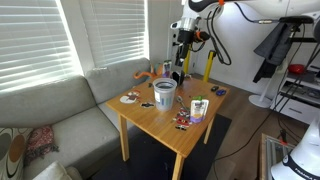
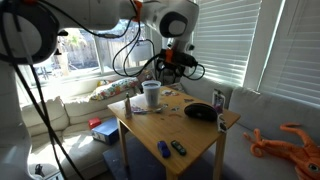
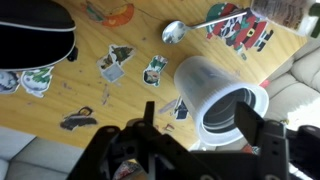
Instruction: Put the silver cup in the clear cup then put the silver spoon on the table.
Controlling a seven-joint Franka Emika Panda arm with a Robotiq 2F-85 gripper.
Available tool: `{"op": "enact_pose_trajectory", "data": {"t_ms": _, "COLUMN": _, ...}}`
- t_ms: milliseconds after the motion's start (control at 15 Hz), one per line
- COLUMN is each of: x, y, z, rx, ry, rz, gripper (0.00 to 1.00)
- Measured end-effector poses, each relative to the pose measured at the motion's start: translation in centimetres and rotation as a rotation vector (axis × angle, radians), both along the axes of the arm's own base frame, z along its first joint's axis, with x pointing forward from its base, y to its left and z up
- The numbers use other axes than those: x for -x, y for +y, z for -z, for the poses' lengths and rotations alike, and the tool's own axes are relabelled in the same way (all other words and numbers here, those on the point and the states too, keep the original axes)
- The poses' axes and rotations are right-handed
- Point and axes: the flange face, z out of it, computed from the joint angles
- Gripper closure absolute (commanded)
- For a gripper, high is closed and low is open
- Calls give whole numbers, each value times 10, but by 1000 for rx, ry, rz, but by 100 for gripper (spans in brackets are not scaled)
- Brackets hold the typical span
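The clear cup stands upright on the wooden table, and shows in both exterior views. Its inside looks dark grey from above. I cannot tell whether that is the silver cup, and no silver cup stands apart on the table. The silver spoon lies on the table beyond the clear cup, its handle pointing towards a colourful pouch. My gripper is open and empty, with its fingers spread above the cup's mouth. It hovers well above the table in both exterior views.
A black case lies on the table, and also shows in an exterior view. Several stickers, a colourful pouch and an orange object lie around. A sofa adjoins the table. The pouch stands near one edge.
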Motion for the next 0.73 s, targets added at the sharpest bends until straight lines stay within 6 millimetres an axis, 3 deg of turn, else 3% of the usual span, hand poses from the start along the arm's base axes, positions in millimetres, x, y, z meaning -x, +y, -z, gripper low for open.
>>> {"op": "enact_pose_trajectory", "data": {"t_ms": 200, "x": 28, "y": 14, "z": -63, "rx": 70, "ry": -49, "rz": 118, "gripper": 0}}
{"op": "enact_pose_trajectory", "data": {"t_ms": 333, "x": 43, "y": 26, "z": -90, "rx": 98, "ry": -48, "rz": 223, "gripper": 0}}
{"op": "enact_pose_trajectory", "data": {"t_ms": 533, "x": 56, "y": 39, "z": -104, "rx": 157, "ry": -19, "rz": 364, "gripper": 0}}
{"op": "enact_pose_trajectory", "data": {"t_ms": 733, "x": 60, "y": 43, "z": -91, "rx": 185, "ry": 52, "rz": 474, "gripper": 0}}
